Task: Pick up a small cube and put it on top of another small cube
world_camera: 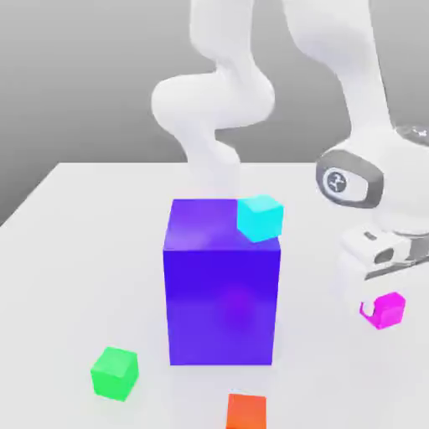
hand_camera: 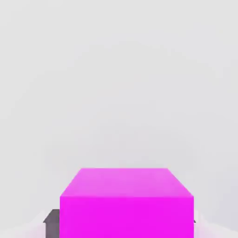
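Observation:
The small magenta-pink cube (world_camera: 389,309) is low at the exterior view's right, directly under the white hand. My gripper (world_camera: 382,297) comes down over it from above and is shut on it. In the hand view the cube (hand_camera: 126,204) sits between the jaws, with a dark fingertip pad (hand_camera: 52,222) pressed against its side. Other small cubes lie around: a cyan one (world_camera: 261,218) on the top corner of the large blue-purple block (world_camera: 222,285), a green one (world_camera: 115,372) and an orange-red one (world_camera: 245,412) on the table in front.
The tall blue-purple block stands mid-table, to the exterior view's left of my hand. The white table (world_camera: 67,218) stretches away behind it, and the arm's base rises at the back.

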